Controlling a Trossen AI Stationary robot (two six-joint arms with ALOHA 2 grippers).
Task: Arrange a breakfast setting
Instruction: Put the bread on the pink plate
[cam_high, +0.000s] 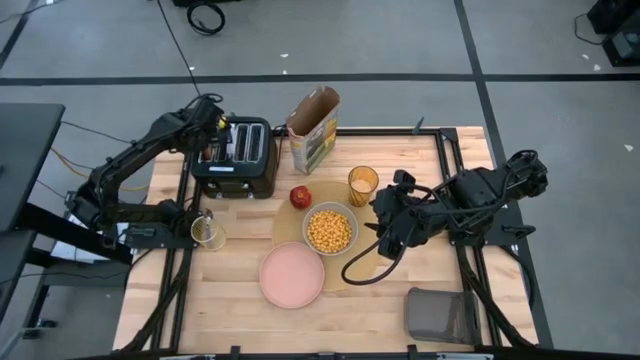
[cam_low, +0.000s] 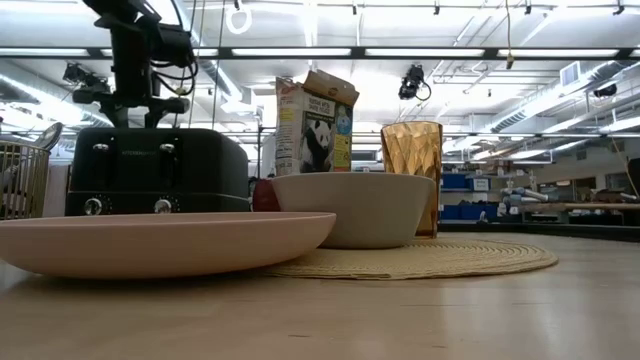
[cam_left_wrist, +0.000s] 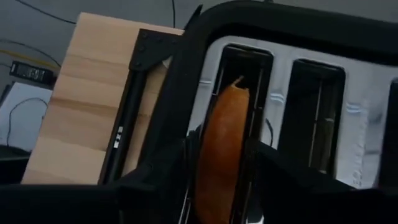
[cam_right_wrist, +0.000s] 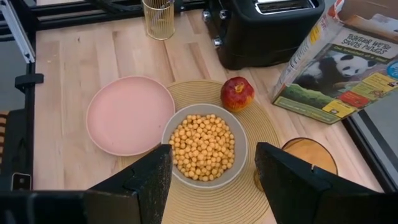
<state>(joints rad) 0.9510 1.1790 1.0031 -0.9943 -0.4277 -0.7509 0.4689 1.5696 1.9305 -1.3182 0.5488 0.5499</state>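
**Toast coming out of the toaster, plate's waiting**

The left gripper (cam_left_wrist: 217, 168) is over the black toaster (cam_high: 235, 155), its fingers part open on either side of a slice of toast (cam_left_wrist: 222, 143) that stands on edge in the outermost slot, the one nearest the table edge. So my read is we're on the toast step: bread gets pulled and goes to the pink plate (cam_high: 292, 274), which has nothing on it.

Using the toaster as the landmark:
- red apple (cam_high: 300, 196) sits just off the toaster's front right corner, on the rim of the tan placemat (cam_high: 345, 268)
- grey bowl (cam_high: 330, 229), full of yellow cereal balls, is a bit further out from the toaster than the apple, in the middle of the mat
- amber tumbler (cam_high: 363, 184) is to the toaster's right, past the apple, on the mat's edge
- the plate is well out in front of the toaster, overlapping the mat edge beside the bowl
- cereal box (cam_high: 314, 128) stands right next to the toaster
- a small wire cup (cam_high: 208, 232) sits off the toaster's front left corner

The right gripper (cam_right_wrist: 211, 177) hangs above the bowl side of the mat, away from the toaster, spread wide with nothing in it.

Next move, I'd guess: close on the slice and lift straight up so the slice clears the slot without snagging, then swing over to the plate. It's a thin slice to hold by its edge, so it could twist in the grip.
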